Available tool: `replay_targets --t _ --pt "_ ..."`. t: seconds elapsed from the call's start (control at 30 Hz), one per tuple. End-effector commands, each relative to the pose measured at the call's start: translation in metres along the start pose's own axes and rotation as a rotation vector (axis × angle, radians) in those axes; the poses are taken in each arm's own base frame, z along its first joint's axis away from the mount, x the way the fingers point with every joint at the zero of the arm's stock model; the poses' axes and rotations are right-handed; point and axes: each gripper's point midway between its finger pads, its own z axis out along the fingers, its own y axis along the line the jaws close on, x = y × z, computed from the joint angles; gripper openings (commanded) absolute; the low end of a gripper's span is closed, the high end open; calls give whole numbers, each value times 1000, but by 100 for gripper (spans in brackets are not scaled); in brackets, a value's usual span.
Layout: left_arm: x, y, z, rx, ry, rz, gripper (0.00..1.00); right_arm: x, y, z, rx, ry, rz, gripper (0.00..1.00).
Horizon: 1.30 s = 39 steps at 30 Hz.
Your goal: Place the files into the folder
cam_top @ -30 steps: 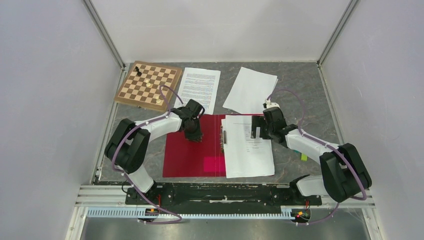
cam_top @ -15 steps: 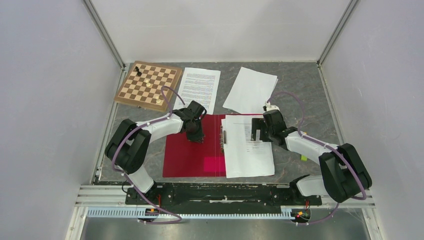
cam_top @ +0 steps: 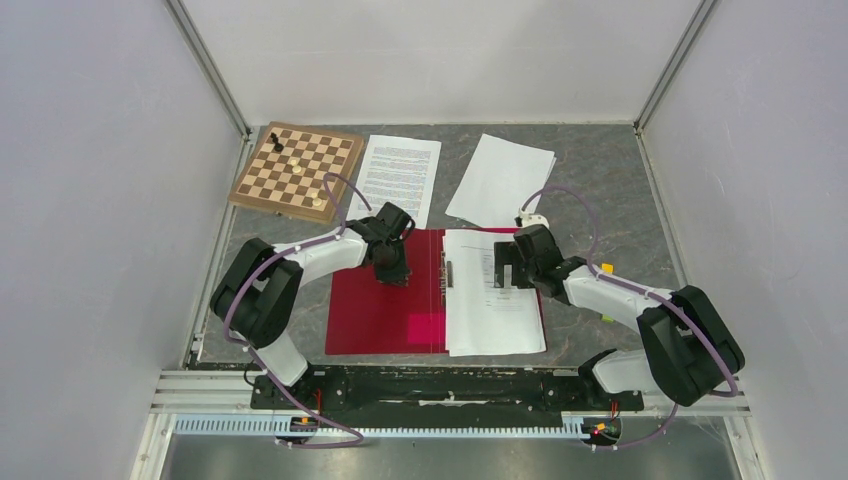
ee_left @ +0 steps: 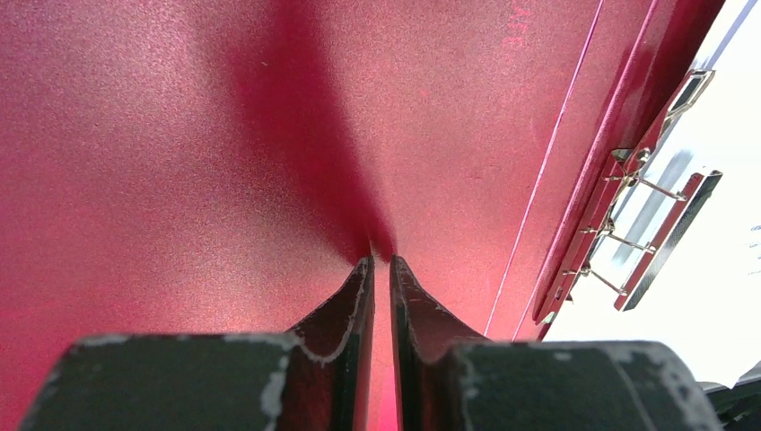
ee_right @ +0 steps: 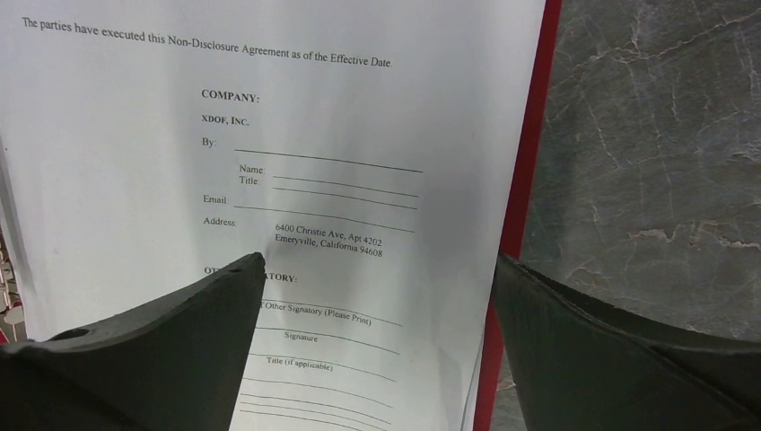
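Note:
The red folder [cam_top: 375,310] lies open on the table, with a metal clip [cam_top: 447,272] at its spine and a pink patch [cam_top: 427,327] inside. A stack of white files [cam_top: 495,320] with a printed top sheet covers its right half. My left gripper [cam_top: 392,270] is shut, its tips down on the folder's bare left half [ee_left: 179,135]. My right gripper [cam_top: 508,268] is open just above the printed top sheet [ee_right: 314,135], holding nothing. The folder's red edge [ee_right: 529,162] shows past the sheet's right side. Two more files lie behind the folder: a printed sheet [cam_top: 399,178] and blank sheets [cam_top: 500,180].
A brown-and-white chessboard [cam_top: 297,168] with a few pieces sits at the back left, close to the printed sheet. Grey marbled table [ee_right: 655,135] surrounds the folder. White walls close in both sides and the back.
My right gripper has moved a little left and toward the front, and the stack has shifted slightly left onto the folder, baring a red edge at its right. The left gripper has barely moved.

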Motion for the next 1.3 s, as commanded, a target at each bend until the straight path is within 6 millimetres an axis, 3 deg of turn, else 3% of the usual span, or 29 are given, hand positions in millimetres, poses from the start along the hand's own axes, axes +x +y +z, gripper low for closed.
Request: replay_targets --t 0.0,0.13,0.3,0.43,0.53,0.67,0.8,0.9,1.03,1.27 --pt "1 -5 1 11 -9 -24 17 -21 1 -4 29 -54 12 98" --pt "-4 -9 -5 21 -19 -11 18 -26 -3 -9 51 -66 14 98" --pt "-33 -31 -29 67 -89 36 27 -43 -2 -20 22 -91 37 98" --pt "-79 -61 -54 124 -190 69 37 -66 -14 -24 20 -136 97 98" --pt "-122 -93 -60 206 -248 86 40 -93 -23 -18 -29 -176 192 98" --pt "-171 -125 -44 255 -310 184 45 -129 -31 -3 -66 -222 267 98" --pt "-211 -137 -15 280 -314 261 61 -161 -36 18 -98 -258 322 98" --pt "-238 -149 -3 361 -339 272 64 -178 -42 36 -95 -270 362 98" --pt "-250 -163 21 416 -329 311 68 -185 -50 61 -84 -263 403 98" --pt "-260 -169 57 423 -323 287 70 -192 -62 98 -50 -245 415 98"
